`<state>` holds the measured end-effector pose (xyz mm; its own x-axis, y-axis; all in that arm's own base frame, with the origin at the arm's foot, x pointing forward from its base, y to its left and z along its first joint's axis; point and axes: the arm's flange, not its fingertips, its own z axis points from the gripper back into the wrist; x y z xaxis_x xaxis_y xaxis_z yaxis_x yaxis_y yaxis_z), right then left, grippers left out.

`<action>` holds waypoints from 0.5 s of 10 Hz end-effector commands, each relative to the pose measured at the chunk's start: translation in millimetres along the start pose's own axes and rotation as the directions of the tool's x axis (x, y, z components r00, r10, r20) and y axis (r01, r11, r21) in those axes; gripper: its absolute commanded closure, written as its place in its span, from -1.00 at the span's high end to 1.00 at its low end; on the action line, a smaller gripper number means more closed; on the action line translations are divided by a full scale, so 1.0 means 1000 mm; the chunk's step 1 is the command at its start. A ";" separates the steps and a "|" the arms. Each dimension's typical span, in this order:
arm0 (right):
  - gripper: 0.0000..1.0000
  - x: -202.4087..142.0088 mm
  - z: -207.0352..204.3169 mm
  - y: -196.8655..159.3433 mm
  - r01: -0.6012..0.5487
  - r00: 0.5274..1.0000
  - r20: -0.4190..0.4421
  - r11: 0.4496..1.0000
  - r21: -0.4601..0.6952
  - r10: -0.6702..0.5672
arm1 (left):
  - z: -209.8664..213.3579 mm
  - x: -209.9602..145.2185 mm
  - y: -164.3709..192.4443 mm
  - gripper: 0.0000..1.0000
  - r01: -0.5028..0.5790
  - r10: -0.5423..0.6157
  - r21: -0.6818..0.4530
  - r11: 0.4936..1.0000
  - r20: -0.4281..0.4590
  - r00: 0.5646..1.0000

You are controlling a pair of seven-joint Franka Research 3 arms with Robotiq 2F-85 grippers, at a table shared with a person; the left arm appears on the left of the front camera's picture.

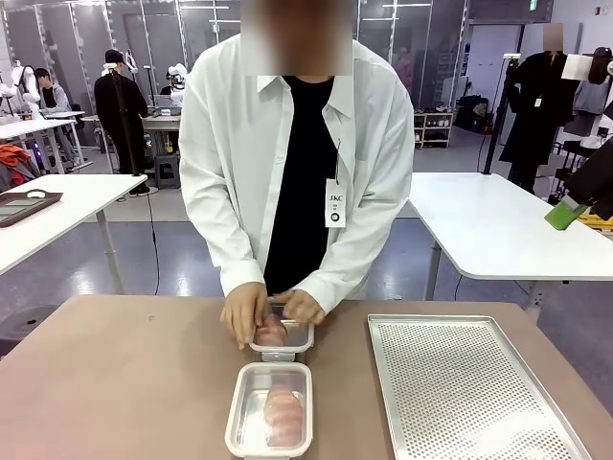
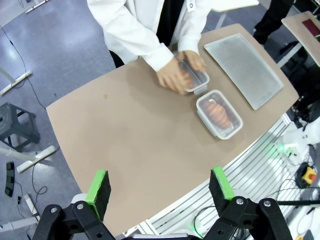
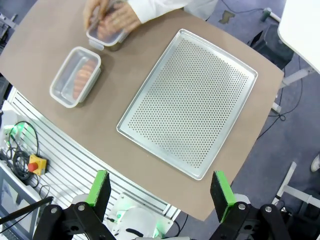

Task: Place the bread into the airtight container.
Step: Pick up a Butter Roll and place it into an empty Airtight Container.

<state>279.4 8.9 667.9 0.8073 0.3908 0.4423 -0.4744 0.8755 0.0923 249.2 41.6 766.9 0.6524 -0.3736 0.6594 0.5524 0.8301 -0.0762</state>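
Hands (image 1: 273, 311) clasp far container (image 1: 283, 336); left claw (image 2: 161, 190), right claw (image 3: 161, 190) wide, raised high

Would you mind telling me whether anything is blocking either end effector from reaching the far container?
Yes: the person's hands are wrapped around the far container. The near container also sits in front of it.

The desk (image 1: 124, 383) has a matt, smooth brown top. On it, the tray (image 1: 469, 393) is dull silvery metal, perforated all over — its rim faintly shiny. Both containers (image 1: 270, 407) are clear, glossy plastic; the bread (image 1: 283, 414) inside looks smooth and lightly glazed. The person's shirt (image 1: 230, 153) is white cloth — soft, matt.
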 end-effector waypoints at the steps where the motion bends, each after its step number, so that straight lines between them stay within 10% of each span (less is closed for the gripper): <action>1: 1.00 -0.002 0.002 0.001 0.000 1.000 -0.004 1.000 0.002 0.000 | 0.001 0.000 0.000 1.00 0.018 -0.018 -0.007 1.000 0.001 1.000; 5: 1.00 -0.002 0.002 0.001 0.000 1.000 -0.004 1.000 0.002 0.000 | 0.001 0.000 0.000 1.00 0.018 -0.018 -0.007 1.000 0.001 1.000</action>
<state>279.4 8.9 667.9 0.8072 0.3908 0.4423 -0.4744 0.8755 0.0923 249.2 41.6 766.9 0.6524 -0.3736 0.6594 0.5524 0.8301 -0.0762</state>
